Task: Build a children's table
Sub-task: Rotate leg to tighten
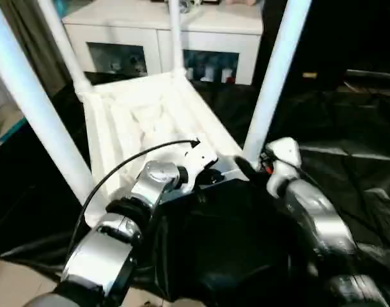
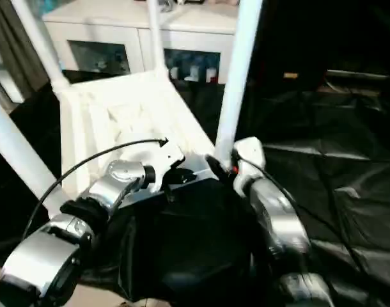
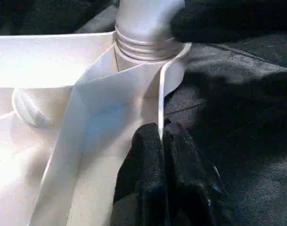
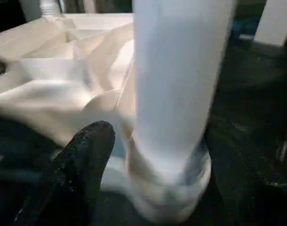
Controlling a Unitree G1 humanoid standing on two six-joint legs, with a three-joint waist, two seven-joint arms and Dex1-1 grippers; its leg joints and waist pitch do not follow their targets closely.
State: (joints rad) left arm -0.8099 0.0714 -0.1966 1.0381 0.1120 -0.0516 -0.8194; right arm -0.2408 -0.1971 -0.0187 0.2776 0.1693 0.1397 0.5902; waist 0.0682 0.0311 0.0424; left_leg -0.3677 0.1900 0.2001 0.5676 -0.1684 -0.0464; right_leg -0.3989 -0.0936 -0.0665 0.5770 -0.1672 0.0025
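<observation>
Four legs up, table (image 1: 137,121) inverted; left pincer (image 3: 161,141) pinching its rim

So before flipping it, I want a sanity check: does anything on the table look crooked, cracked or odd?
Nothing stands out. The tabletop lies upside down on black sheeting, four legs standing in their corner sockets. No cracks visible.
</observation>
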